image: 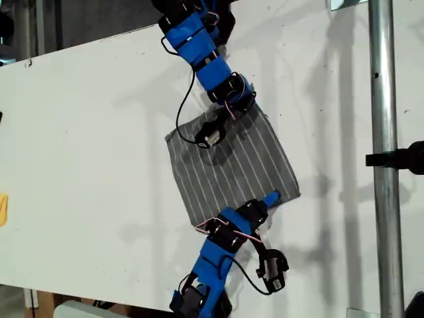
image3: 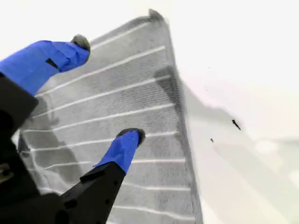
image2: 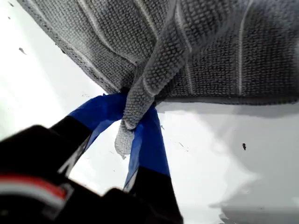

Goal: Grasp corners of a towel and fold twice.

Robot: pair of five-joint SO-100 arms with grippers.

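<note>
- Exterior view: the towel [image: 232, 165] lies flat on the white table [image: 86, 132], tilted like a diamond, between the two arms. One arm comes in from the top of this view and its gripper sits at the towel's upper corner; the other comes up from the bottom, blue tips at the towel's lower edge near the corner toward this view's right.
- First wrist view: my first gripper [image2: 135, 114] has its jaws clamped on a bunched corner [image2: 140, 100] of the towel. The cloth tip pokes out just behind the jaws, and the rest of the towel spreads beyond them, lifted a little off the table, I think.
- Second wrist view: my second gripper [image3: 107, 91] has its jaws wide apart over the striped cloth. Both fingertips hang above the towel. Between them lies flat cloth, ungrasped.
</note>
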